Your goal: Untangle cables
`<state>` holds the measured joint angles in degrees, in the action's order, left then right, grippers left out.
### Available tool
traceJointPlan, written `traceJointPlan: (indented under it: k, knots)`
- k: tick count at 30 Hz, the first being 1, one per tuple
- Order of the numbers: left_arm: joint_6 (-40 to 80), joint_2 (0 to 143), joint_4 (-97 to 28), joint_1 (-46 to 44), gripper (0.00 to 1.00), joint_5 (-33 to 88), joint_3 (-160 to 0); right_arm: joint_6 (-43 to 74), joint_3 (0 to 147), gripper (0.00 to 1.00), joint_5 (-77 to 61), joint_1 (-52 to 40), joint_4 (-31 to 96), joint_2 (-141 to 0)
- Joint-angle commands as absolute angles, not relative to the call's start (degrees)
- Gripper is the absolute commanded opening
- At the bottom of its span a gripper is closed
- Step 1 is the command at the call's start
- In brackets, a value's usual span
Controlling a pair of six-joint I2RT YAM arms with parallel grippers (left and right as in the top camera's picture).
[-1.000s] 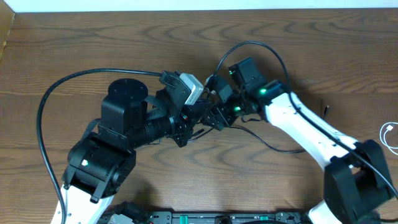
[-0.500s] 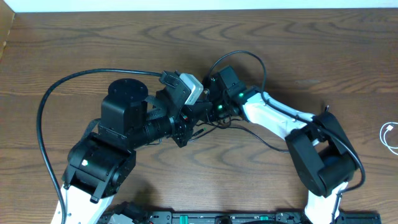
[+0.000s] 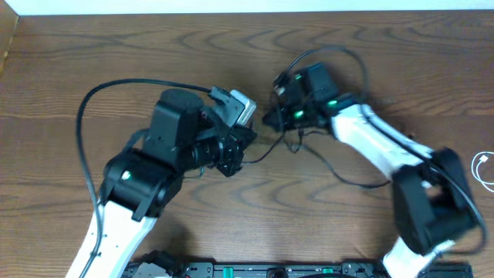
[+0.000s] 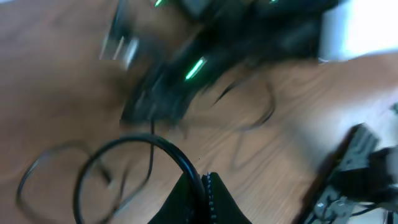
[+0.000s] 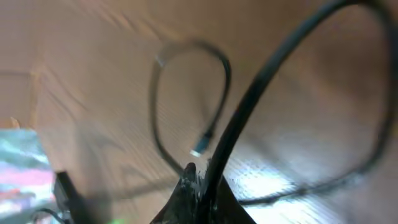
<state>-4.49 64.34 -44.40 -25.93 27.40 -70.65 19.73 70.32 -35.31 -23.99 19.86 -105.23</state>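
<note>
A thin black cable [image 3: 262,152] runs over the wooden table between my two grippers. My left gripper [image 3: 241,152] is shut on it; in the left wrist view the cable [image 4: 168,149] arcs up and left out of the shut gripper [image 4: 204,190], with thin loops [image 4: 50,168] lying on the wood. My right gripper [image 3: 272,117] is also shut on the black cable [image 5: 249,106], which rises to the upper right from the gripper [image 5: 202,180]. A thin loop with a small plug end [image 5: 198,151] lies just beyond it. The white cable [image 3: 482,166] lies at the far right table edge, away from both grippers.
Thick black arm wiring [image 3: 85,131] arcs round the left arm, and another loop [image 3: 328,52] stands above the right arm. More black cable [image 3: 347,181] trails under the right arm. A black rail [image 3: 270,270] runs along the near table edge.
My right gripper has gone from open to shut on the black cable and drawn back up and to the right. The two grippers, close together before, are still close together. The left arm has swung right.
</note>
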Motion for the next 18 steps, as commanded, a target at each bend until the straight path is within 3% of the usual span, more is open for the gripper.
traceJointPlan:
  k: [1,11,18]
  knots:
    - [-4.1,68.1,-46.1,-25.8,0.07,20.8,-71.9,16.6,70.4,0.01,-38.1,-17.8,20.2,-95.3]
    - [-0.4,77.9,-49.6,-25.8,0.07,13.9,-71.9,16.6,70.4,0.01,-37.6,7.2,20.9,-72.8]
    - [14.7,81.6,-53.5,-25.7,0.07,-6.0,-71.9,16.6,70.4,0.01,-28.7,29.7,28.8,-65.5]
